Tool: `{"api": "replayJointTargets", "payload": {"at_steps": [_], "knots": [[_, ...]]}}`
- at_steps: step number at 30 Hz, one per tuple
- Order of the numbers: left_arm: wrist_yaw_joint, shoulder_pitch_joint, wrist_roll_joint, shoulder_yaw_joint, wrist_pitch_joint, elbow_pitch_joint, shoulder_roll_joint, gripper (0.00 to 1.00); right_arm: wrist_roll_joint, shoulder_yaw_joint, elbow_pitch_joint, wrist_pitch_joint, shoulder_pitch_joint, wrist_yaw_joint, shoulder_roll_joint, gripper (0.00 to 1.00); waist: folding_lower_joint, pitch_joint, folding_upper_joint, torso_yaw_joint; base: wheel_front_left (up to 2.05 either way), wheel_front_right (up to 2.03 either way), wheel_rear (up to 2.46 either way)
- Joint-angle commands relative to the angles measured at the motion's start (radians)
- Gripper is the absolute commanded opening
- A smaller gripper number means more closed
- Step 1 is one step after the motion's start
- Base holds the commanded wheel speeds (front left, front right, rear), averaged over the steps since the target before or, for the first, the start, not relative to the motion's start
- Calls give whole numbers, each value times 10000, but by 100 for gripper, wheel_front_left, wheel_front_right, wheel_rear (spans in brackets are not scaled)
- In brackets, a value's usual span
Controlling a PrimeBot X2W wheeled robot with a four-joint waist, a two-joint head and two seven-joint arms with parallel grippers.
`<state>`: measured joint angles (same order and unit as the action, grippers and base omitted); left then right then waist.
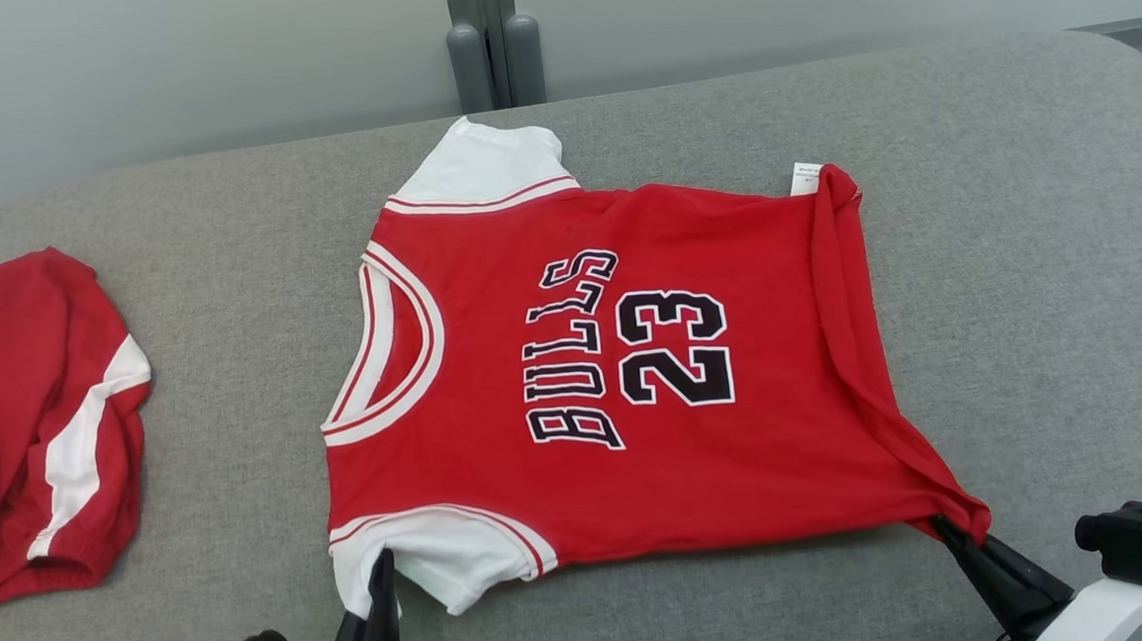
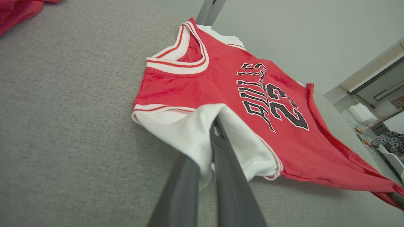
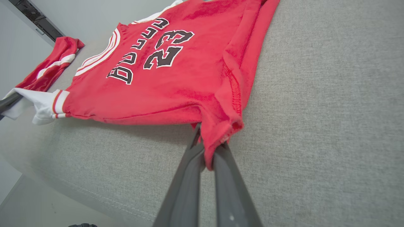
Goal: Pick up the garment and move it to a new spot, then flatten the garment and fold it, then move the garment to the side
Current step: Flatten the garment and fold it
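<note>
Already spread flat, the jersey (image 1: 585, 379) awaits folding, left gripper (image 1: 384, 568) pinching its sleeve (image 1: 451, 551), right gripper (image 1: 944, 528) its hem corner (image 1: 967, 512).

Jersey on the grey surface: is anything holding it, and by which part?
The left gripper is shut on the jersey at its near white sleeve. The right gripper is shut on its near red hem corner.

Bare grey surface (image 1: 1025, 283) right of garment (image 1: 613, 358); red cloth (image 1: 32, 423) at left.
</note>
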<state>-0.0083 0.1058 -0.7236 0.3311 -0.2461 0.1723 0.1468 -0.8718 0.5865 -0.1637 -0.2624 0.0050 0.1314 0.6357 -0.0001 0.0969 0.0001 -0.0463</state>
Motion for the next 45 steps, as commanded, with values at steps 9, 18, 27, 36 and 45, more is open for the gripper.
{"api": "replayJointTargets", "payload": {"at_steps": [9,18,27,36,45], "knots": [[-342,-1246,225,153,450,33,356,0,-533,-266,-116,218,-976,-15,-114,0,1,106,-1,4,0,0,0],[-694,-3169,272,181,1007,828,710,0,-981,-98,-1115,409,-2602,-15,-393,0,1,667,-1,155,0,0,0],[-1054,-5515,327,402,990,3121,655,0,-946,386,-2193,379,-3920,-15,-874,27,1,1368,-1,-17,0,0,0],[-1187,-6257,658,622,-66,5046,429,100,-441,463,-2766,-14,-4022,-15,-1028,100,1,1205,-1,-5,0,0,0],[-1220,-5105,753,315,-194,4997,455,100,538,-536,-2175,-34,-2599,-14,-1170,100,1,924,-1,151,0,0,0]]}}
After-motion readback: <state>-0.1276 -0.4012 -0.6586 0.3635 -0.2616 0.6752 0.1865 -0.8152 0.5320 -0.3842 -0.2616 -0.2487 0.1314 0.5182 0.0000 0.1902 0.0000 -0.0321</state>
